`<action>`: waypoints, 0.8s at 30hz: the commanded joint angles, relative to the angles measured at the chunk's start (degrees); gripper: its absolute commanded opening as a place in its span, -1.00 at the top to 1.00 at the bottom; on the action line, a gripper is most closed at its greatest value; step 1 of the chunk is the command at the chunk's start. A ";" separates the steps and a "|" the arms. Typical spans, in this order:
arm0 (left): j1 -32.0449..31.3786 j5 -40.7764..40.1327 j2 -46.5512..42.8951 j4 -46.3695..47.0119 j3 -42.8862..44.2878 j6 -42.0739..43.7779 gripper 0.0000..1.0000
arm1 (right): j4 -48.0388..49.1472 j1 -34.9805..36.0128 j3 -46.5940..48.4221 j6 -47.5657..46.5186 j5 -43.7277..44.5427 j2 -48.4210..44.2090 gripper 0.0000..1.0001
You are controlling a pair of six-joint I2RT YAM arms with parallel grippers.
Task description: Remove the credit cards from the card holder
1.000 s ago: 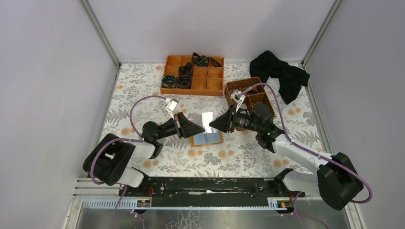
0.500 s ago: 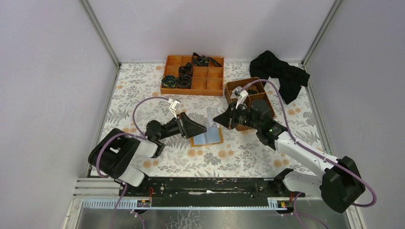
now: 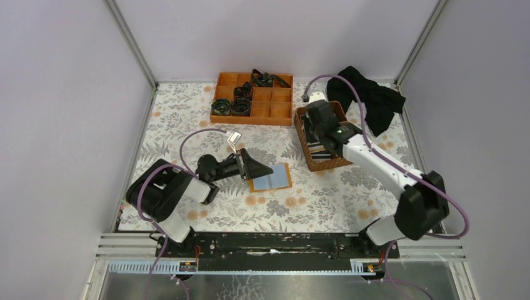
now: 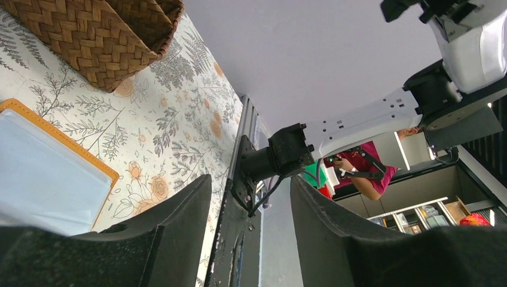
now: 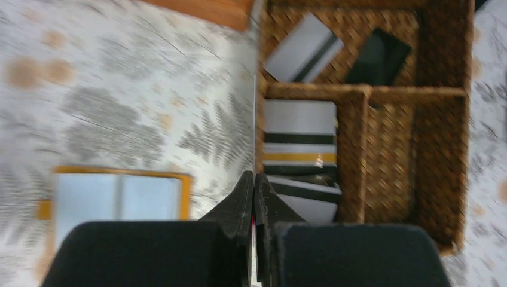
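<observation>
The card holder (image 3: 273, 178) lies open and flat on the floral table, pale blue inside with an orange rim (image 4: 72, 140); it also shows in the right wrist view (image 5: 116, 200). My left gripper (image 3: 264, 169) hovers at its left edge, open (image 4: 250, 179), with nothing between the fingers. Above the left side of the wicker basket (image 3: 350, 156) hangs my right gripper (image 3: 317, 139). It is shut (image 5: 254, 176) on a credit card that shows only as a thin pale sliver edge-on. Several striped credit cards (image 5: 299, 128) lie in the basket below.
The basket's (image 5: 359, 92) far compartment holds a white card (image 5: 302, 54) and a black card (image 5: 376, 57). An orange compartment tray (image 3: 250, 119) with dark coiled items stands at the back. A black cloth (image 3: 369, 94) lies at the back right.
My right arm has swung away from above the card holder to over the wicker basket, its jaws closing. The left gripper has opened and sunk beside the holder.
</observation>
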 commanded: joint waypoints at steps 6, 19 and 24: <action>-0.31 3.32 0.91 4.32 2.12 -1.03 -0.20 | -15.29 -0.56 7.97 -5.35 11.49 10.35 1.00; -0.05 4.77 2.92 5.47 2.64 -1.86 -0.19 | -13.16 -0.56 10.42 -5.58 9.25 22.32 1.00; 0.43 4.82 3.38 5.63 2.62 -1.78 -0.19 | -13.05 -0.54 12.35 -5.56 8.25 24.40 0.94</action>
